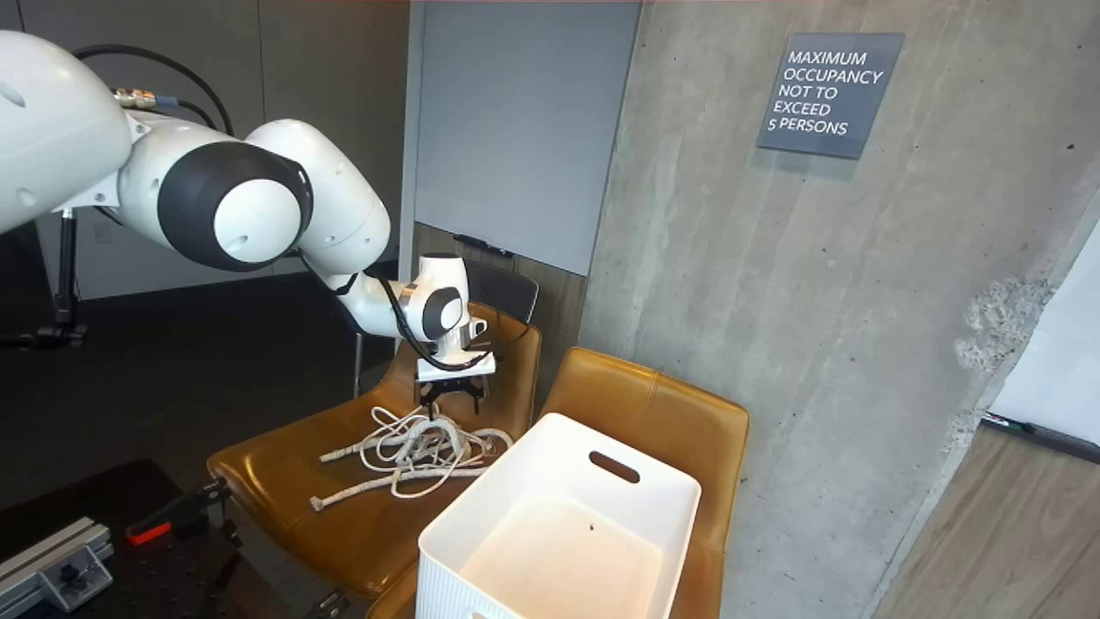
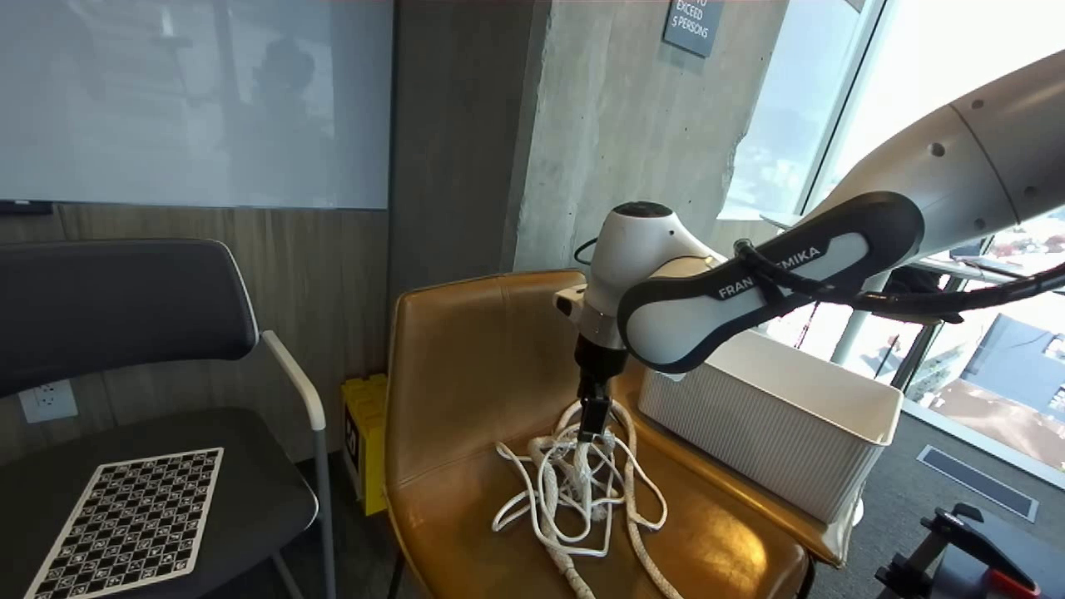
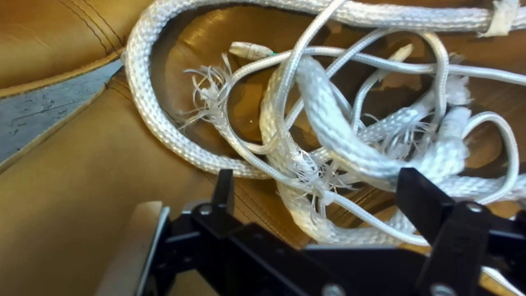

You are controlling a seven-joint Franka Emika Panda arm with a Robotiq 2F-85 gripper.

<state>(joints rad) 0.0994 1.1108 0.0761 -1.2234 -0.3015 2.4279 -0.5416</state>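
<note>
I see my gripper (image 3: pixel 317 180) pointing down, fingers (image 3: pixel 224 190) spread wide. White ropes (image 3: pixel 330 119) lie in messy pile on brown chair (image 2: pixel 487 358), under fingers; in wrist view, some show between them. Can't tell if fingers touch rope. White bin (image 2: pixel 749 428) sits beside pile, on next chair (image 1: pixel 644 383).

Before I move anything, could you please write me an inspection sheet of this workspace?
Surface: brown chair, seat glossy, with ropes lying on it.
Job items: ropes white, thick and thin, tangled; some ends frayed.
Clutter: bin on second brown chair, small dark mark on its bottom; patterned board on dark chair.
Pincer: open, over the ropes; contact unclear.
Cables: black cable running along the arm.
Surroundings: concrete wall, occupancy sign, whiteboard, yellow box.
</note>
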